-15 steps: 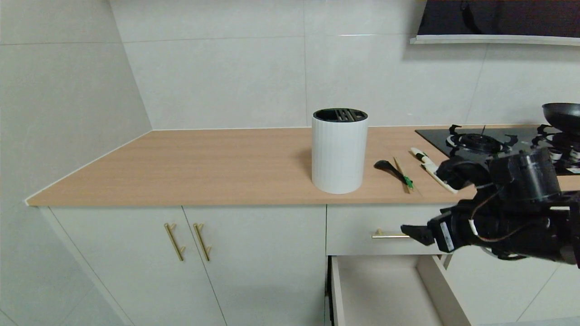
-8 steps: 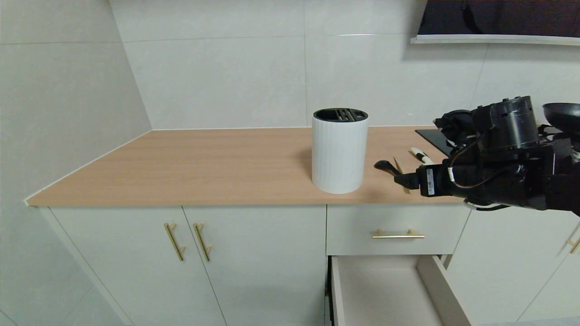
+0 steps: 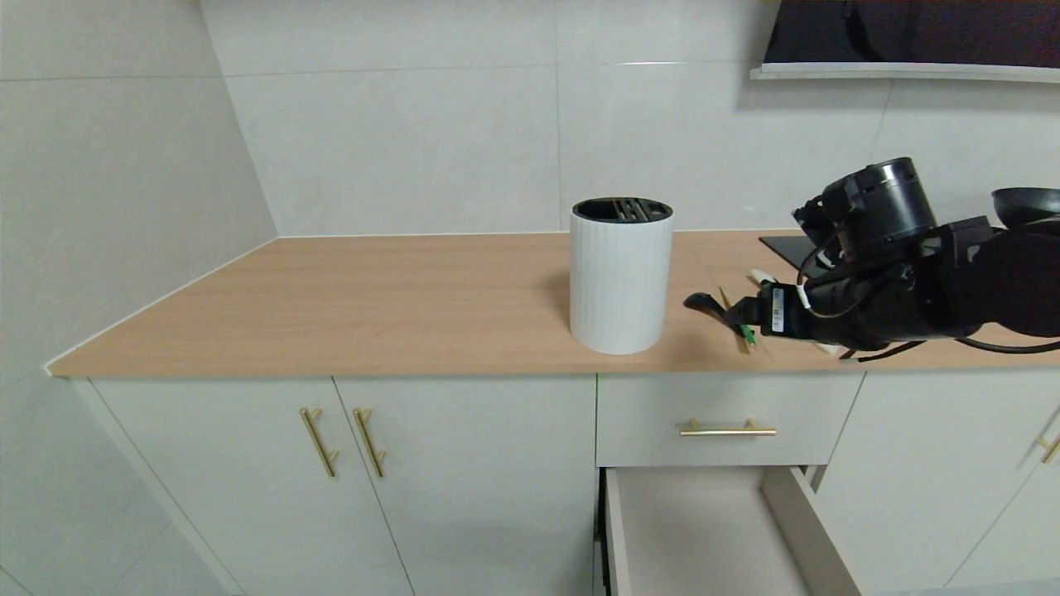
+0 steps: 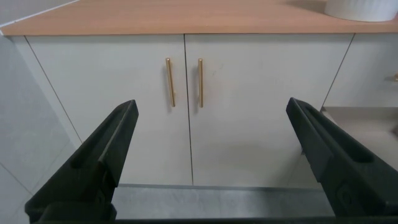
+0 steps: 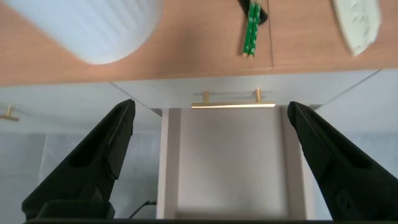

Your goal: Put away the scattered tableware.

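Seemingly just above the green-tipped chopsticks (image 5: 251,28), the right gripper (image 3: 739,313) hovers, fingers spread

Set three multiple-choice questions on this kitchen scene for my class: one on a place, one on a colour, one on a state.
1. The white holder stands: A on the wooden countertop; B on the floor; C on a chair.
2. The chopsticks end in: A red; B green; C blue.
3. The lower drawer is: A shut; B missing; C open.
Answers: A, its base rests on the wood; B, green bands show in the right wrist view; C, its bare inside shows.
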Motion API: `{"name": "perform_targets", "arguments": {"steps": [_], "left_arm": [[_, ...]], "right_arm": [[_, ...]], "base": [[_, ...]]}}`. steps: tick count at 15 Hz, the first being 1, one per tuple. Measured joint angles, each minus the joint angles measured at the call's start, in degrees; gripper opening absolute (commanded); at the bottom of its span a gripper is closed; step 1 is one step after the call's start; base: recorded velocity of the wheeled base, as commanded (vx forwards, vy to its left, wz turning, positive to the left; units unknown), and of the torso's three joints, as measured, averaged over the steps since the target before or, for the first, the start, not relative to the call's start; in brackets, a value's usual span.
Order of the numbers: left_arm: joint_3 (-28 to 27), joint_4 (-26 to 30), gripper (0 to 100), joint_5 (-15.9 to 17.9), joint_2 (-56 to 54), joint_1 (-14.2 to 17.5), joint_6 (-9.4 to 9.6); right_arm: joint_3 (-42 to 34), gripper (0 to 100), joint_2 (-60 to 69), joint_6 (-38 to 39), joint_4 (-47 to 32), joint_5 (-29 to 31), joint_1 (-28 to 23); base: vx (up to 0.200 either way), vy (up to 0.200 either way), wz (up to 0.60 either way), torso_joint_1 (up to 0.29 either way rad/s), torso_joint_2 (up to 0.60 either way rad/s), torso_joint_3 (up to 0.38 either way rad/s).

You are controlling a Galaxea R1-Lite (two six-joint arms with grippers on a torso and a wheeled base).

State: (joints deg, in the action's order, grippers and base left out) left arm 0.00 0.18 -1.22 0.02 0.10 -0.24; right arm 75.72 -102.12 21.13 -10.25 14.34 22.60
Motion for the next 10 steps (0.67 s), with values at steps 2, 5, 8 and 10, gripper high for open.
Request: {"name": "perform_targets", "arguments": {"steps": [2, 5, 8, 10], "left_arm": [[0.0, 0.0, 100, 0.0, 0.0, 0.0, 0.0], [0.0, 0.0, 100, 0.0, 0.0, 0.0, 0.0], [0.0, 0.0, 100, 0.0, 0.0, 0.0, 0.0], [0.0, 0.0, 100, 0.0, 0.0, 0.0, 0.0]], "right_arm": [[1.4, 100, -3.8, 0.5, 0.8, 2.7, -0.1], [2.2, 100, -9.4, 0.3, 6.4, 7.8, -1.4], [3.9, 100, -13.6, 0.4, 7.8, 8.3, -3.5], [5.0, 100, -15.3, 0.5, 7.9, 8.3, -4.8]], "base": [[0.0, 0.0, 0.0, 0.0, 0.0, 0.0], [0.0, 0.0, 0.0, 0.0, 0.0, 0.0], [0.0, 0.0, 0.0, 0.0, 0.0, 0.0], [0.0, 0.0, 0.0, 0.0, 0.0, 0.0]]}}
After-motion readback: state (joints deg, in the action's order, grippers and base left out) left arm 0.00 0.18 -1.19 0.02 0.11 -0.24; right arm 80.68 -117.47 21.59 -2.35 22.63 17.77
